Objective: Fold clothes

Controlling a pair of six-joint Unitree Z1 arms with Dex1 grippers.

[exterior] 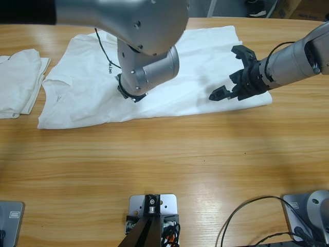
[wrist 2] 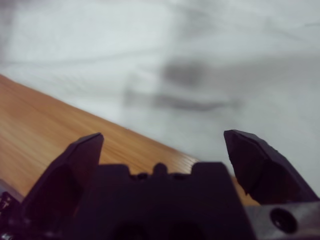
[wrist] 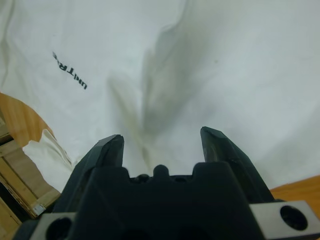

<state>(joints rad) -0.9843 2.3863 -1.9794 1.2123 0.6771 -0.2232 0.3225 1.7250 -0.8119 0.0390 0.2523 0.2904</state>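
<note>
The long wooden table carries everything, and the big white shirt is the thing to steer by: it lies spread flat across the far half, long axis running along the table, with its small black chest lettering toward its left part. Just off that shirt's left edge sits a second white garment, already bunched or folded, well out of either arm's way.

Over the shirt's middle, beside the lettering, the left gripper points down at the cloth, jaws spread with a raised wrinkle running between them; it grasps nothing yet. At the shirt's right end, near the front hem corner, the right gripper hovers with jaws splayed wide and empty, the fabric edge passing under it where cloth meets wood.

I'd judge the right arm nearer to an edge worth lifting, so the fold likely goes from that end toward the lettering.
</note>
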